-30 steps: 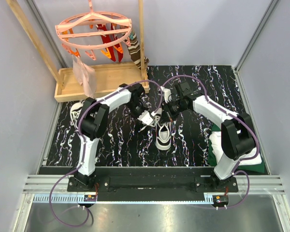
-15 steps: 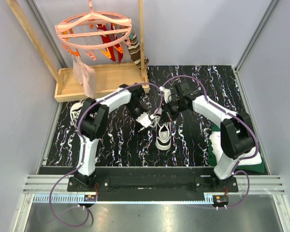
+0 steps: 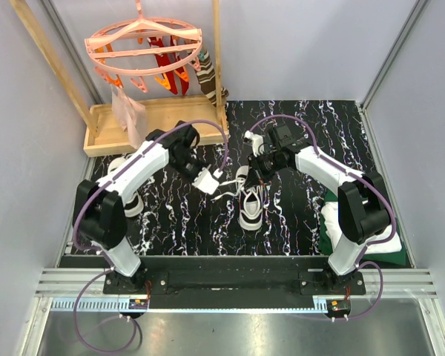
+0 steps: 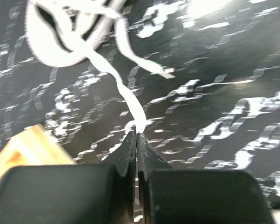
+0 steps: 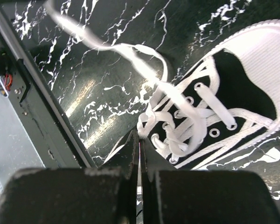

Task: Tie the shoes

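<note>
step: lace (image 4: 130, 98) was held taut for the knot, probably | shoe (image 3: 251, 209) was parked dead centre | left gripper (image 4: 137, 135) was clamped on lace | right gripper (image 5: 139, 137) was pinched shut by eyelets (image 5: 214, 133) | next: ends to be crossed, carefully

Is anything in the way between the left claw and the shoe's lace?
No. The left gripper is shut right on the lace, and nothing visible sits between it and the shoe.
</note>
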Controlling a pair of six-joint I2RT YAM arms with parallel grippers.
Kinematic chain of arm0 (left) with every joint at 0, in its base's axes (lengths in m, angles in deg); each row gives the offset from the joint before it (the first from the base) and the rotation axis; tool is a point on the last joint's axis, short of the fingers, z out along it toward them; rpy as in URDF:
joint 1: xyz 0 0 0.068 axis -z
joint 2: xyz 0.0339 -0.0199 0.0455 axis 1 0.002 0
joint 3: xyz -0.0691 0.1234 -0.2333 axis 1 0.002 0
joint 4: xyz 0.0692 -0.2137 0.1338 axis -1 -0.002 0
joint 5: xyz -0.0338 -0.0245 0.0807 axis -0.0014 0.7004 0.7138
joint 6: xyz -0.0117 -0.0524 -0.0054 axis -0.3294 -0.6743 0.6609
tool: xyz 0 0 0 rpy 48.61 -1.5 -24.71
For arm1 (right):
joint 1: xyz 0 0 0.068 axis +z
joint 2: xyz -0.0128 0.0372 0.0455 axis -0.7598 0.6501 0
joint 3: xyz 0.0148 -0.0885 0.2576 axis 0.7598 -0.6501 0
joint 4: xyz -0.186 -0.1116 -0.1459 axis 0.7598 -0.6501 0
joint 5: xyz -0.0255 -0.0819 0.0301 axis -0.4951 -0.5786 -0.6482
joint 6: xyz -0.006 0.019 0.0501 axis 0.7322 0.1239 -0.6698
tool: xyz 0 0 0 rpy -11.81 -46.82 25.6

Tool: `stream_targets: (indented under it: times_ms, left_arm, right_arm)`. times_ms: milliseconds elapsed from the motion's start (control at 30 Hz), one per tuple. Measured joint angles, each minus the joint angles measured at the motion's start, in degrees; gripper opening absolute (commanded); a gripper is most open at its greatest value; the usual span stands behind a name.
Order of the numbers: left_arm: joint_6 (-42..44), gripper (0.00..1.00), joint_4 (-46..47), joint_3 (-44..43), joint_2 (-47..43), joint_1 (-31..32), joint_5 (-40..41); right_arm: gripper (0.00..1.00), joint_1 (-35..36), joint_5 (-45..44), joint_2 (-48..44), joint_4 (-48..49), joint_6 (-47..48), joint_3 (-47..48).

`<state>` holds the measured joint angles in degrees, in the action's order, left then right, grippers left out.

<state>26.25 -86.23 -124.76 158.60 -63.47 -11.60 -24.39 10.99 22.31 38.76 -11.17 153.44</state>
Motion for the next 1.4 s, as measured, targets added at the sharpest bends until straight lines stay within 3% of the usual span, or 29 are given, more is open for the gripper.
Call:
stream_targets:
  times_ms: [400, 667, 1133, 1400]
  left_arm:
    - [-0.46, 0.0, -10.86, 5.66, -12.15, 0.61, -5.11]
    - [-11.39, 0.0, -9.86, 4.85, -12.28, 10.82, -11.13]
    - [-30.49, 0.0, 12.28, -0.13, 0.22, 27.87, -13.42]
    - [-34.36, 0.0, 29.77, 0.92, 6.14, 30.75, -10.78]
  right_arm:
    - [0.0, -0.55, -2.84, 0.02, 1.33, -1.64, 0.07]
    - [0.0, -0.55, -2.84, 0.02, 1.77, -2.12, 0.63]
    - [0.0, -0.57, -2.34, 0.02, 2.62, -1.51, 0.68]
    - [0.0, -0.59, -2.29, 0.02, 2.62, 2.95, 0.74]
